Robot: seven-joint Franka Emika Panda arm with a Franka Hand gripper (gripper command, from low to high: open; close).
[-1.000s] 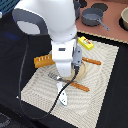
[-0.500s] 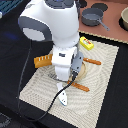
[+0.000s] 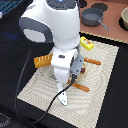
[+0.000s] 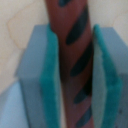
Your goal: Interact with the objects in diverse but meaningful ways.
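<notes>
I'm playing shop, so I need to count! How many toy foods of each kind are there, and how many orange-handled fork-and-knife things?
Sausage: 1
Fish: 1
Yellow carton: 1
Bread loaf: 1
Orange-handled cutlery: 2
Total: 6

The arm [image 3: 52, 22] is glossy white with a grey oval panel on its side, and a black cable [image 3: 35, 116] trails from it. Close up, the tool [image 4: 75, 82] has grey-blue fingers faced with teal pads [image 4: 52, 90], and between them sits a reddish-brown sausage [image 4: 74, 60] marked with dark slanted stripes. The mat [image 3: 102, 75] is cream with a fine woven check. On it lie an orange bread loaf [image 3: 43, 61], a yellow carton [image 3: 86, 43] with red print, a white-grey fish shape [image 3: 64, 98], and orange-handled cutlery [image 3: 92, 61]. The desk [image 3: 15, 65] is black; the pots [image 3: 92, 17] are dark grey.
</notes>
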